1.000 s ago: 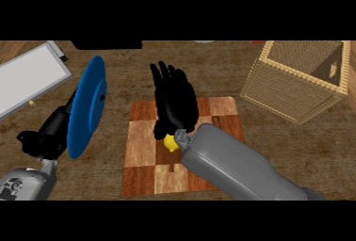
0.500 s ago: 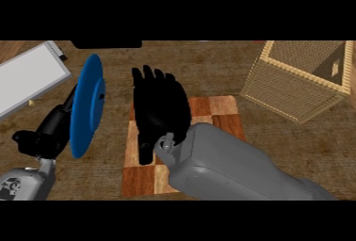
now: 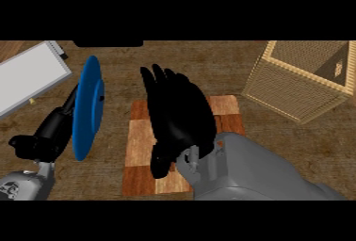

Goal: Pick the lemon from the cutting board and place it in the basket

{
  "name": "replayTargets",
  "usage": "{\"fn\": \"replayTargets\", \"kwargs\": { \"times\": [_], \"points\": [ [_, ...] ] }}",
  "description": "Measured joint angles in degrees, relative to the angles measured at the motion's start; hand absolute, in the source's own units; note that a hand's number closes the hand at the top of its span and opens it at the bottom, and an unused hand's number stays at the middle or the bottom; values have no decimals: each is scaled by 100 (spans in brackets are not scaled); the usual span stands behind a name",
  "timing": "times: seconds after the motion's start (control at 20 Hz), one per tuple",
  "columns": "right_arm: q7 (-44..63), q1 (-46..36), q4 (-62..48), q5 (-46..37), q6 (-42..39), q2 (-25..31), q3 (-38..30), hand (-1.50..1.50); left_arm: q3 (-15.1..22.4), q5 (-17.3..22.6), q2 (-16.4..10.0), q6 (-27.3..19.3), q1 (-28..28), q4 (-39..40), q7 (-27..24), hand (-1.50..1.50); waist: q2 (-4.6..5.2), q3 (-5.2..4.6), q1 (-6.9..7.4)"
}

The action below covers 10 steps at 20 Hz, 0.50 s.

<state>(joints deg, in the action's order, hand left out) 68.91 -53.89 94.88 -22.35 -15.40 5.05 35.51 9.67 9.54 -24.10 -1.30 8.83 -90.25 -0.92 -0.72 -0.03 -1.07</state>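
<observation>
A: The right hand (image 3: 177, 113) lies stretched over the cutting board (image 3: 141, 155), its fingers straight and held side by side, curled round nothing that shows.

B: And the lemon?

A: It is out of sight. If it sits on the cutting board, the palm and forearm cover it; the picture does not settle whether the hand touches it.

B: So how far along does the task look?

A: Early, by the look of it. The reach to the cutting board is made, but no grasp shows, and the lift, the carry and the drop into the basket (image 3: 299, 80) are all left to do.

B: What room is there?

A: The basket stands up and to the right of the cutting board, close beside it, with little bare surface (image 3: 278, 146) between them. Its near wall rises high, so the lemon would likely have to clear that rim. Left of the cutting board, the left hand holds a blue plate (image 3: 88, 113) on edge just beside it, and shows beyond the plate, lower down.
</observation>
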Motion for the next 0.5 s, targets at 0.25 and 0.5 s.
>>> {"fn": "replayTargets", "kwargs": {
  "times": [0.25, 0.5],
  "points": [
    [-121, 566, 213, -390, 60, 40, 150, -150, -17, -15, 51, 55, -33, -108, 54, 0, 28, 2, 41],
    [-490, 1167, 177, -924, 200, 37, 172, -150, -30, -147, 136, 101, 36, -28, 27, 0, 53, 2, 67]
  ]
}}
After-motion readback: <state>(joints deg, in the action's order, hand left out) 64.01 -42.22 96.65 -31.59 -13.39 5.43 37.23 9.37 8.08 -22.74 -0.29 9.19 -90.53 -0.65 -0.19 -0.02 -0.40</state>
